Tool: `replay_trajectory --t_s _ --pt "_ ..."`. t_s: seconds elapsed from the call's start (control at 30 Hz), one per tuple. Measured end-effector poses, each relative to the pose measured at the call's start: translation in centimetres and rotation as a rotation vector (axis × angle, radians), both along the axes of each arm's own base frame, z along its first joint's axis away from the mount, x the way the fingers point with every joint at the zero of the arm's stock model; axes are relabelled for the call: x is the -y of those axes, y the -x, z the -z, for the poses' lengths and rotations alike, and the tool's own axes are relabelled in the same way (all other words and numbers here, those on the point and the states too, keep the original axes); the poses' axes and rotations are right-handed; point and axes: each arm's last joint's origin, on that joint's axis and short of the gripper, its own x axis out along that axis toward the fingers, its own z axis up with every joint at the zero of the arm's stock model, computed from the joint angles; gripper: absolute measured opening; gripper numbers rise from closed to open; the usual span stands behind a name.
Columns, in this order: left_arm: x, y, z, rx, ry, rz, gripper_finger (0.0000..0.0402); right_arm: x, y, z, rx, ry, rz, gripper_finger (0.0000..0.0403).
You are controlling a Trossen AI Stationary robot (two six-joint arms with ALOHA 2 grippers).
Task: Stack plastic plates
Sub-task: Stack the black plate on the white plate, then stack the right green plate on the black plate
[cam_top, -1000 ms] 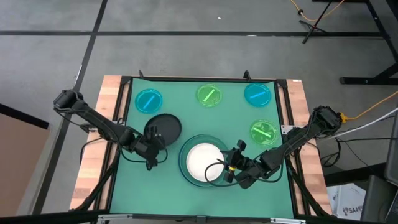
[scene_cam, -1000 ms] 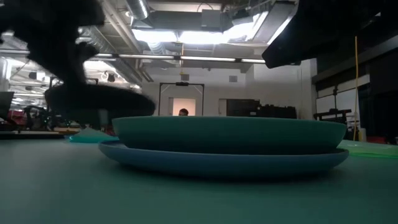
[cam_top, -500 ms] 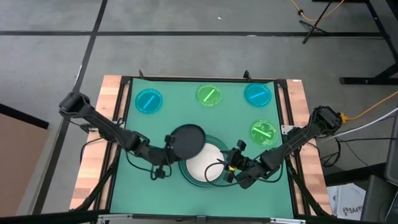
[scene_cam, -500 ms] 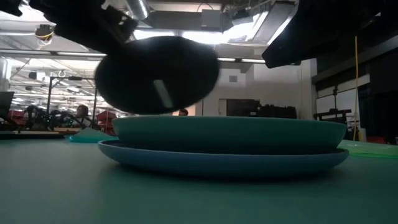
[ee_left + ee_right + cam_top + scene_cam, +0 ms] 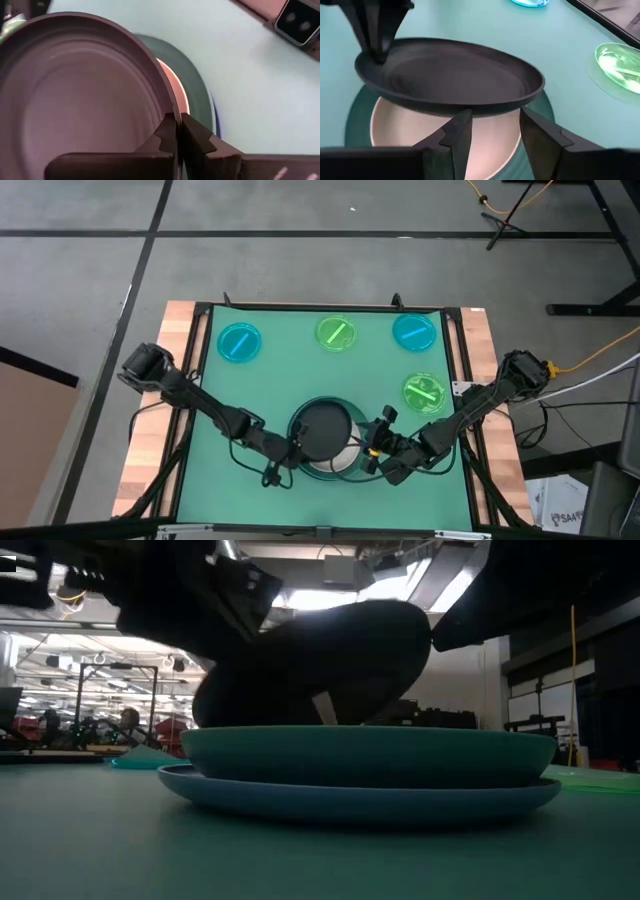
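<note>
**Left gripper holds the black plate over the stack**

High view: the left gripper [image 5: 292, 446] is closed on the near-left rim of the black plate [image 5: 325, 426] and holds it over the white plate [image 5: 344, 460]. The white plate lies inside the dark-green plate [image 5: 318, 402], and only a small part of it shows beside the black one. The right gripper [image 5: 373, 450] is just on the other side of the stack, with its fingers apart and nothing between them. Far beyond the grippers, two cyan plates [image 5: 239, 342] [image 5: 413, 331] and one lime-green plate [image 5: 336, 333] lie in a row; a second lime-green plate [image 5: 424, 391] lies near the right arm.

Low view: the black plate [image 5: 320, 665] is tilted, its lower edge behind the rim of the dark-green plate [image 5: 368, 754], which sits on a blue plate [image 5: 360, 800]. I cannot tell if the black plate touches the white one.

Left wrist view: the two fingers [image 5: 192, 137] pinch the rim of the black plate [image 5: 75, 95].

Right wrist view: the black plate [image 5: 450, 72] hangs above the white plate [image 5: 485, 145], in front of the open fingers [image 5: 457, 132].
</note>
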Motion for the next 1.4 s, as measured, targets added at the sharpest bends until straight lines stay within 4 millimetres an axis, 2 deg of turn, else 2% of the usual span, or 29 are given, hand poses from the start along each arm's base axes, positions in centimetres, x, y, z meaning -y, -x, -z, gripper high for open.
replay_trajectory --t_s 0.13,0.33,0.43,0.57,0.73,1.0,1.1,1.27,1.4 --pt "0.3 -0.9 0.7 -0.027 -0.039 -0.01 0.0015 0.1 0.2 -0.2 -0.015 0.005 -0.004 0.016" --pt "0.5 -0.8 0.4 -0.015 -0.074 -0.03 0.0021 0.3 1.2 -1.3 -0.036 -0.061 -0.014 0.016" --pt "0.6 -0.9 0.3 -0.012 -0.062 -0.025 0.0015 0.1 2.8 -1.8 -0.119 -0.066 -0.082 0.016" --pt "0.6 -1.0 0.3 -0.018 -0.029 0.008 0.0011 -0.3 4.7 -3.1 -0.085 -0.027 -0.086 0.016" --pt "0.9 -1.3 -0.1 0.022 0.034 0.06 0.0013 -0.3 5.0 -3.8 -0.006 0.017 -0.046 0.016" --pt "0.7 -1.3 0.0 0.01 0.029 0.066 0.0015 -0.7 4.8 -3.7 0.006 -0.007 -0.053 0.016" --pt "0.5 -1.3 0.1 -0.005 0.018 0.063 0.0027 -0.8 4.7 -3.7 0.012 -0.02 -0.058 0.016" --pt "0.4 -1.3 0.1 0.0 -0.014 0.042 0.0072 -0.8 4.7 -3.7 0.013 -0.021 -0.057 0.016" --pt "0.5 -0.8 -0.7 0.019 -0.04 0.011 0.01 -0.8 4.7 -3.7 0.014 -0.022 -0.056 0.016"
